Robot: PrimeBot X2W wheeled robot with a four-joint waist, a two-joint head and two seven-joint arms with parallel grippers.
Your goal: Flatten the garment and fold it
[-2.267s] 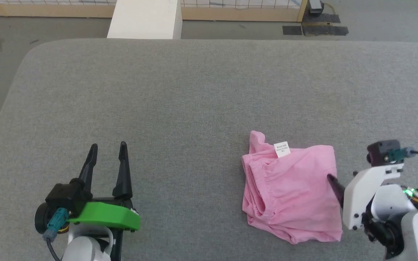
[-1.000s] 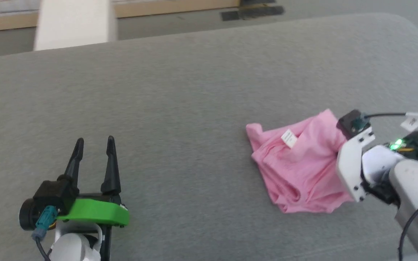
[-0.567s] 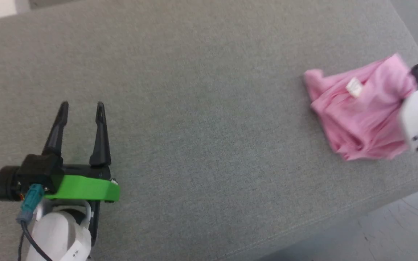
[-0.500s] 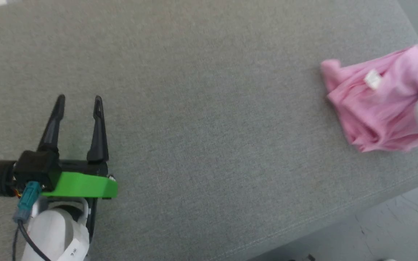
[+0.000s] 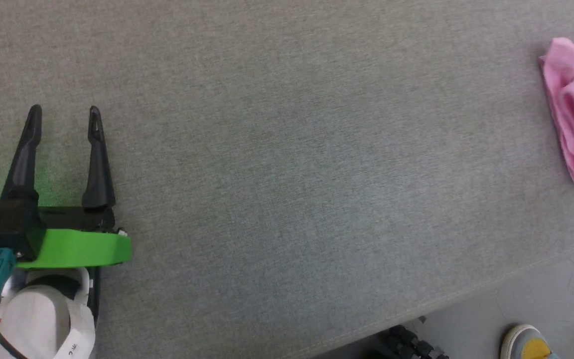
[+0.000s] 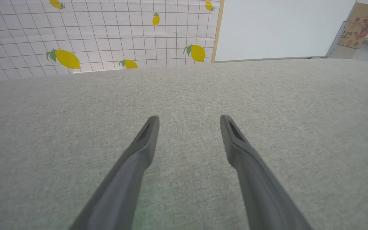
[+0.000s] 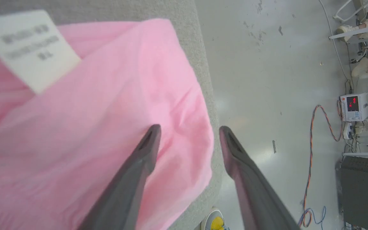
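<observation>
The garment (image 5: 573, 124) is a crumpled light pink heap at the head view's right edge, cut off by the frame. In the right wrist view the garment (image 7: 85, 127) lies close beneath the camera, its white tag (image 7: 30, 48) at the upper left, one edge reaching the table's side. My right gripper (image 7: 188, 129) hovers over that edge, open, its fingers apart with no cloth pinched between them. My left gripper (image 5: 63, 114) rests far to the left over bare table, open; in its own view the left gripper (image 6: 188, 119) holds nothing.
The grey cloth-covered table (image 5: 287, 124) ends at a front edge low in the head view. A person's shoe (image 5: 526, 344) stands on the floor beyond it. Cables (image 7: 311, 143) and a small monitor (image 7: 353, 105) sit on the floor. A lemon-patterned wall (image 6: 62, 59) lies beyond.
The head camera has turned, shifting the whole picture so the garment sits at the right edge. My right gripper, shut on the garment before, has opened and let it go. The left gripper has moved lower, still open.
</observation>
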